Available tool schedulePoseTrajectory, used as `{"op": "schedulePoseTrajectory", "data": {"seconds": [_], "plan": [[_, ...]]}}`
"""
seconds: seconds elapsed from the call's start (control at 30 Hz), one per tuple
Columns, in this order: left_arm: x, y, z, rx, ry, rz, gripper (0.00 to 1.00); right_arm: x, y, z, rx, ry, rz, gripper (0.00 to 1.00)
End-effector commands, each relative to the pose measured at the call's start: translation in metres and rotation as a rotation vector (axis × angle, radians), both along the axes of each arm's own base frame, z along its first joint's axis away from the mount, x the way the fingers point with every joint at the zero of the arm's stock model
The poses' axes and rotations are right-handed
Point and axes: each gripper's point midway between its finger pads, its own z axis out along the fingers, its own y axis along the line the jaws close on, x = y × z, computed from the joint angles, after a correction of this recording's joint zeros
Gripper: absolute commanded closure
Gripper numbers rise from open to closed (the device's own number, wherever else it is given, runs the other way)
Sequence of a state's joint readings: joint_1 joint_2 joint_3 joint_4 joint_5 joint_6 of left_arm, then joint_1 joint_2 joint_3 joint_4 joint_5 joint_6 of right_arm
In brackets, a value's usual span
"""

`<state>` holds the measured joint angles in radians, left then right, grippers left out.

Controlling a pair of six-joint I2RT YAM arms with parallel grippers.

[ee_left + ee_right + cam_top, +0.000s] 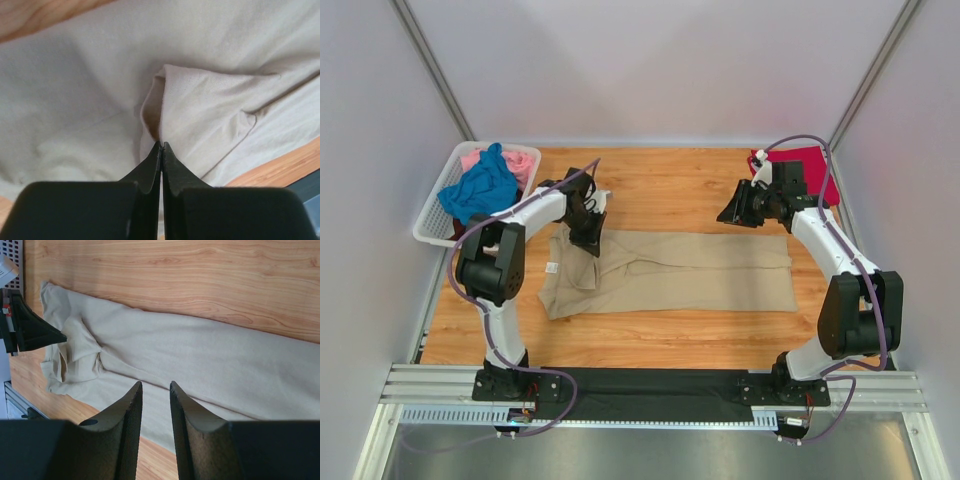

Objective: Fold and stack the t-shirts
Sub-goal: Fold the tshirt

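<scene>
Left hand (pixel 161 145) is closed tightly on a raised fold of the tan trousers, near the waistband at their left end; the fingertips are pressed together and the cloth appears to be pinched between them. The trousers are spread long and flat in the middle of the tabletop (pixel 670 185). The right hand (pixel 155 386) is held above the far edge of the trousers at their right end, with only a narrow gap between the fingers and nothing inside. A red t-shirt (pixel 805 165) is laid at the far right corner, and a blue t-shirt (pixel 480 190) and a pink t-shirt (pixel 520 162) are heaped in the white basket (pixel 432 218) at the left. The cloth is judged to be light, soft and limp, so it will sag and wrinkle where it is not supported. It is best taken at a hem, a corner or a leg seam, where a thicker layer can be pinched, and both ends should be lifted together so that the fold comes out straight.
</scene>
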<state>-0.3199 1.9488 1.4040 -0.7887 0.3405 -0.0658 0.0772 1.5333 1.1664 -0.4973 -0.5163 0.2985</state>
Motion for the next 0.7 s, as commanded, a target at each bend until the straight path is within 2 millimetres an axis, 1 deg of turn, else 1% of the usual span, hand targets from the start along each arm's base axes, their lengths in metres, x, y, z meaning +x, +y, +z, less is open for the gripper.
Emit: {"op": "schedulePoseTrajectory", "data": {"seconds": [0.0, 0.03, 0.07, 0.13, 0.17, 0.27, 0.43, 0.47, 0.5, 0.67], "plan": [[-0.006, -0.011, 0.034, -0.054, -0.080, -0.026, 1.00, 0.004, 0.000, 0.026, 0.005, -0.075, 0.003, 0.70], [-0.011, -0.010, 0.039, -0.057, -0.094, -0.039, 1.00, 0.002, 0.000, 0.025, 0.002, -0.075, 0.004, 0.70], [-0.014, -0.010, 0.040, -0.052, -0.094, -0.045, 1.00, -0.001, 0.000, 0.021, -0.003, -0.064, 0.006, 0.70], [-0.022, -0.012, 0.046, -0.048, -0.099, -0.070, 1.00, -0.004, -0.002, 0.018, -0.010, -0.061, 0.000, 0.70], [-0.026, -0.012, 0.046, -0.042, -0.097, -0.082, 1.00, -0.007, -0.003, 0.012, -0.016, -0.047, -0.002, 0.70], [-0.037, -0.013, 0.050, -0.036, -0.097, -0.103, 1.00, -0.010, -0.004, 0.008, -0.022, -0.034, -0.008, 0.70], [-0.045, -0.018, 0.063, -0.036, -0.119, -0.131, 1.00, -0.010, -0.004, 0.010, -0.018, -0.032, -0.012, 0.70], [-0.045, -0.019, 0.064, -0.029, -0.117, -0.139, 1.00, -0.010, -0.004, 0.012, -0.019, -0.038, -0.011, 0.70], [-0.051, -0.018, 0.065, -0.014, -0.101, -0.155, 1.00, -0.009, -0.004, 0.012, -0.018, -0.040, -0.009, 0.70], [-0.055, -0.018, 0.071, 0.030, -0.096, -0.179, 1.00, -0.010, -0.005, 0.010, -0.022, -0.033, -0.014, 0.70]]}}
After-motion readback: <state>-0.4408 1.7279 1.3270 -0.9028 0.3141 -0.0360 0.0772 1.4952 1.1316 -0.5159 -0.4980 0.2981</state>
